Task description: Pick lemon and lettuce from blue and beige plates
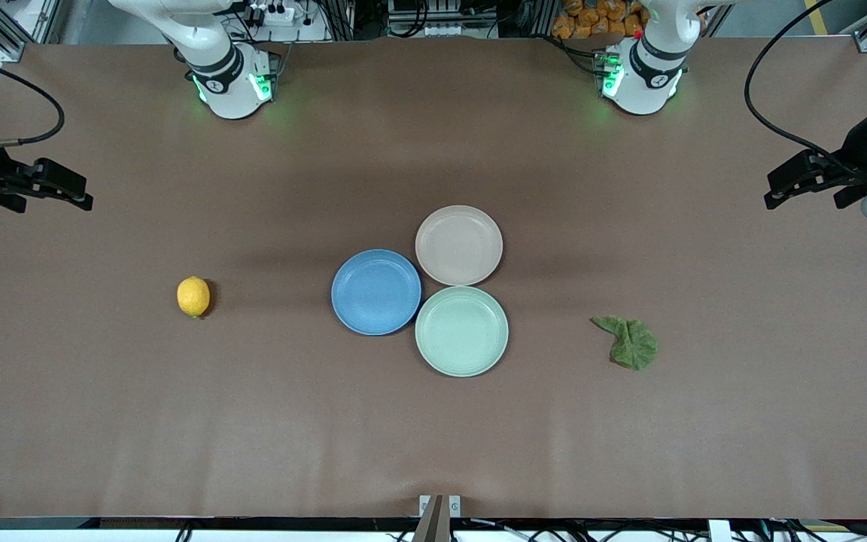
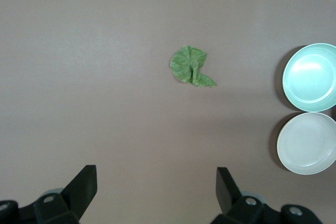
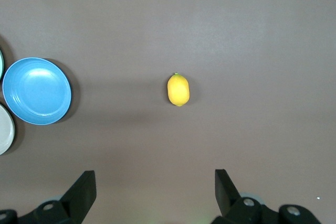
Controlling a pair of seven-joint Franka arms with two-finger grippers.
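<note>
A yellow lemon (image 1: 193, 296) lies on the brown table toward the right arm's end, also in the right wrist view (image 3: 178, 89). A crumpled green lettuce leaf (image 1: 631, 342) lies on the table toward the left arm's end, also in the left wrist view (image 2: 190, 66). The blue plate (image 1: 375, 292) and the beige plate (image 1: 458, 245) stand empty in the middle, touching. My right gripper (image 1: 72, 192) (image 3: 154, 174) is open and empty, up over the table's edge at its own end. My left gripper (image 1: 783, 192) (image 2: 156, 174) is open and empty over the other end.
A pale green plate (image 1: 461, 331) stands empty against the blue and beige plates, nearer to the front camera. The arms' bases (image 1: 234, 83) (image 1: 640, 75) stand along the back edge of the table.
</note>
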